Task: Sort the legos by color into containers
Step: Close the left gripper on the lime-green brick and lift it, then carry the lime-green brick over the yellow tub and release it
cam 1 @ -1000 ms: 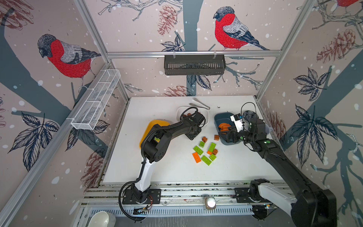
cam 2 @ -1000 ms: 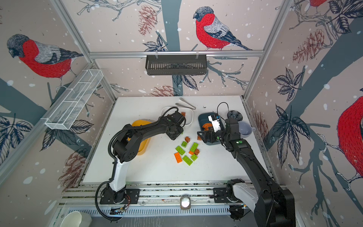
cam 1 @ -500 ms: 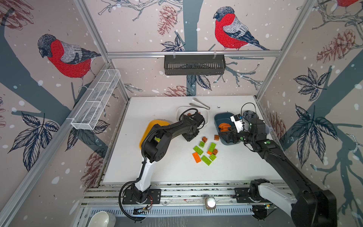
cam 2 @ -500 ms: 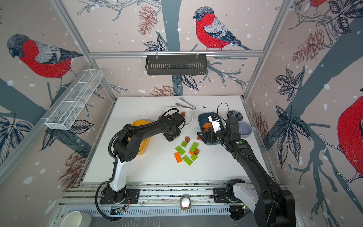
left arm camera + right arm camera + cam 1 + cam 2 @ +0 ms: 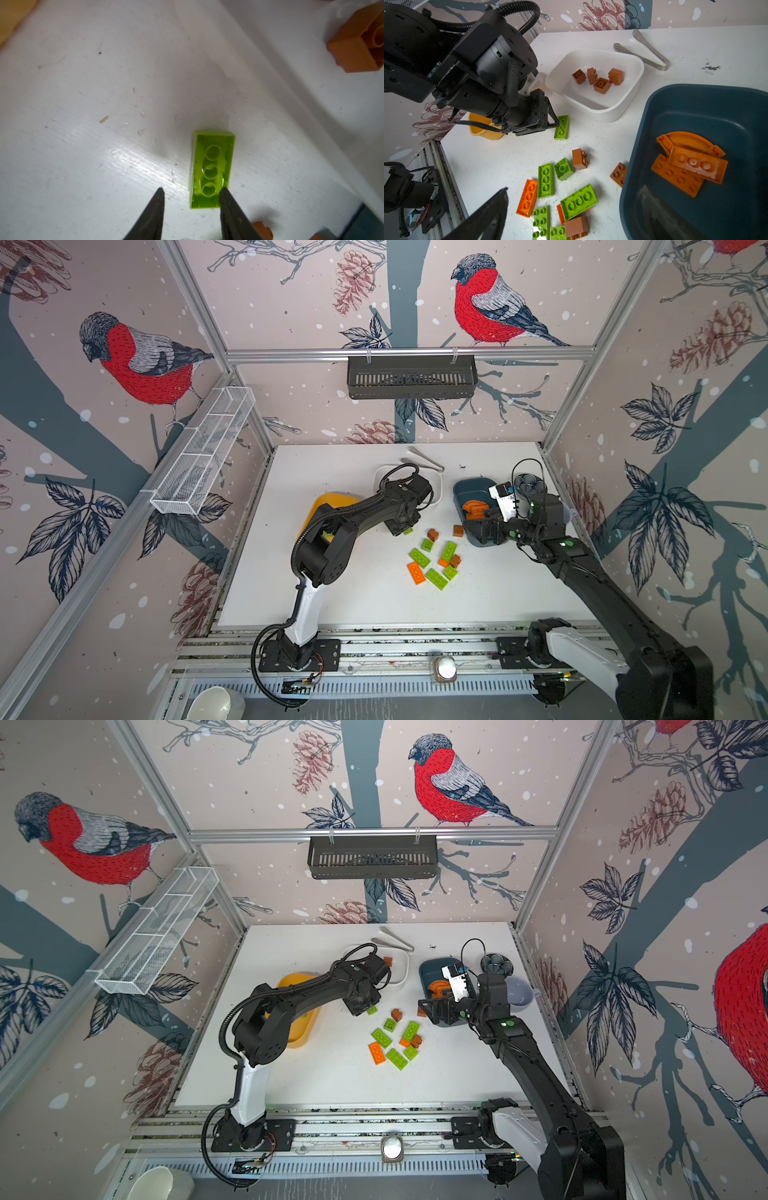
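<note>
Beside white tub (image 5: 602,115), left tool (image 5: 191,190) parted over green brick (image 5: 212,166), right tool (image 5: 478,526) spread wide

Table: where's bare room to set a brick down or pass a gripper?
Free: the front strip of table between the loose lego pile and the front rail; the back-left corner behind the yellow tub, left of the white tub. Crowded: the middle, pile in front of white tub and teal tub, left gripper at its edge.

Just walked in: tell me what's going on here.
The left gripper, jaws parted, is down at an upturned lime brick, not gripping it. The right gripper hangs open and empty at the teal tub, which holds orange pieces. Brown cubes are in the white tub; a mixed pile lies unsorted.
</note>
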You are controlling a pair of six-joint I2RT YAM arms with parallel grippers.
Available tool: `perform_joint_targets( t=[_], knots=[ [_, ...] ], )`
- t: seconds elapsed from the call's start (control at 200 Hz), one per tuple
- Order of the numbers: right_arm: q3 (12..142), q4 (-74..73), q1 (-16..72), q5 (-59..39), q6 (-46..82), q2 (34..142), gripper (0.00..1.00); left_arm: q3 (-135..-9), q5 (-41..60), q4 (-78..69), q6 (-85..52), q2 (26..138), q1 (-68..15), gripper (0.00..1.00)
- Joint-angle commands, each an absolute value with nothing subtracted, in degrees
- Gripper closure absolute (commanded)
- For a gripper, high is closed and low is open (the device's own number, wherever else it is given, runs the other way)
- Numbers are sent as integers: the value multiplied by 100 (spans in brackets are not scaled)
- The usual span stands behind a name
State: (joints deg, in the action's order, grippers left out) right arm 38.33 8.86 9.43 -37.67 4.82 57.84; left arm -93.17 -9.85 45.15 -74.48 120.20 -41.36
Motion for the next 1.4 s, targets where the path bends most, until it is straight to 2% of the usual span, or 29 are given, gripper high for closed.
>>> perform_joint_targets(
  t=[0.0, 0.58, 0.876, 1.096, 1.396],
  knots=[
    [3875, 737, 940, -3858, 519, 5809, 0, -9452, -1016, 4542, -7269, 12191, -4148, 53],
    [3911, 773, 888, -3880, 456, 5840, 1, -9782, -1001, 4487, -6790, 12672, -4122, 50],
    [3884, 773, 879, -3892, 457, 5853, 1, -9717, -1001, 4590, -6703, 12610, -4074, 68],
    [3851, 669, 890, -4116, 563, 5827, 0, -9477, -1052, 4826, -6201, 11984, -3917, 68],
    [3767, 349, 1238, -4187, 818, 5870, 0, -8502, -1500, 5387, -4857, 10304, -3300, 68]
  ],
)
